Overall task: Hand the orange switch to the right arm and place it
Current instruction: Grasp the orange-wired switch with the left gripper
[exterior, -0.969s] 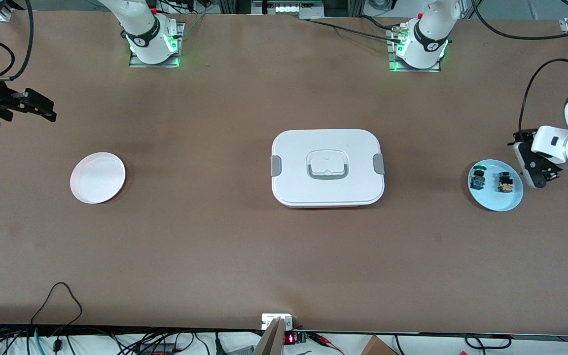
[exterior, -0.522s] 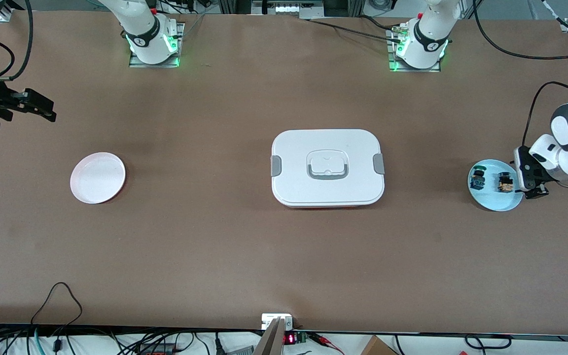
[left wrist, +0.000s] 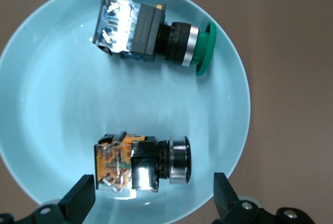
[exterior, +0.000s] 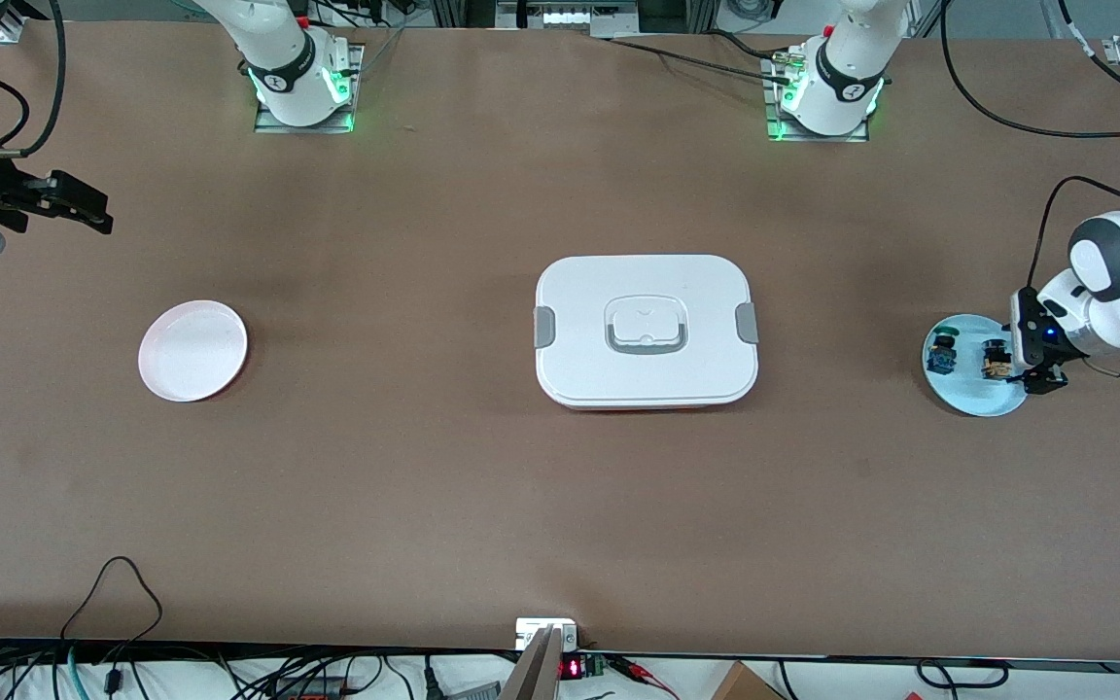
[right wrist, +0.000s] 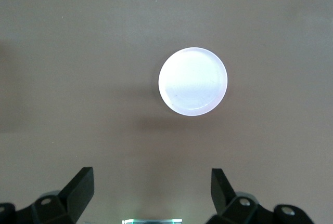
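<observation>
The orange switch [exterior: 996,359] lies on its side on a light blue plate [exterior: 973,397] at the left arm's end of the table, beside a green-capped, blue-bodied switch [exterior: 941,353]. My left gripper [exterior: 1027,357] hangs open just over the plate, at the orange switch. In the left wrist view the orange switch [left wrist: 140,166] lies between the open fingertips [left wrist: 78,203], untouched, with the green-capped switch [left wrist: 151,31] farther off on the plate [left wrist: 47,99]. My right gripper [exterior: 82,206] waits open and empty in the air at the right arm's end.
A white lidded box [exterior: 646,329] with grey clasps sits mid-table. A white round plate [exterior: 192,350] lies toward the right arm's end; it also shows in the right wrist view [right wrist: 193,81], beneath the open right gripper [right wrist: 151,193]. Cables run along the table's front edge.
My left arm has swung in toward the blue plate and its gripper has come down over the orange switch. The right arm has barely moved.
</observation>
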